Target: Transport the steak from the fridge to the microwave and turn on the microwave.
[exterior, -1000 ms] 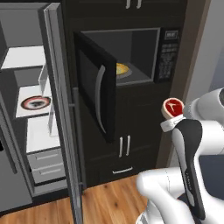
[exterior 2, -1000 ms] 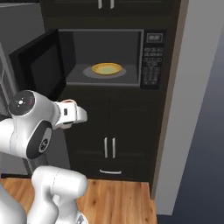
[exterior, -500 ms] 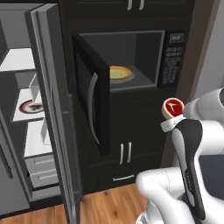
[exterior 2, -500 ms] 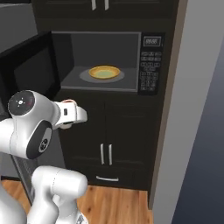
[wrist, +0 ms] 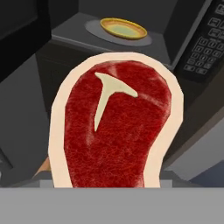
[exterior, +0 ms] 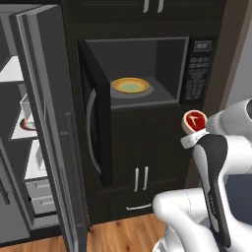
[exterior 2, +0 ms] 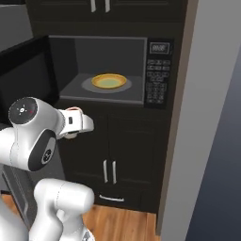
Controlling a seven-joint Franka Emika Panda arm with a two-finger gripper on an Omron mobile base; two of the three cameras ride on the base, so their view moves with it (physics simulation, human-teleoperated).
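The steak (wrist: 116, 131), raw red with a white T-shaped mark and a pale fat rim, stands upright in my gripper (exterior: 193, 130), which is shut on it. It hides the fingertips in the hand view. I hold it in front of the dark cabinets, below and to the right of the microwave (exterior: 147, 69). The microwave's door (exterior: 96, 123) is swung wide open to the left. The cavity (exterior 2: 101, 61) holds a yellow-orange plate (exterior 2: 109, 81). My gripper (exterior 2: 73, 123) sits below the cavity. The fridge (exterior: 42, 123) stands at the left with a door open.
The microwave keypad (exterior: 197, 83) and display are to the right of the cavity. The open fridge door edge juts out close beside the microwave door. A dark plate (exterior: 27, 125) lies on a fridge shelf. A grey wall (exterior 2: 212, 122) rises on the right.
The base has driven right and closer, so the microwave now sits larger and more central and the fridge has slid left. The arm holds the steak in the same pose.
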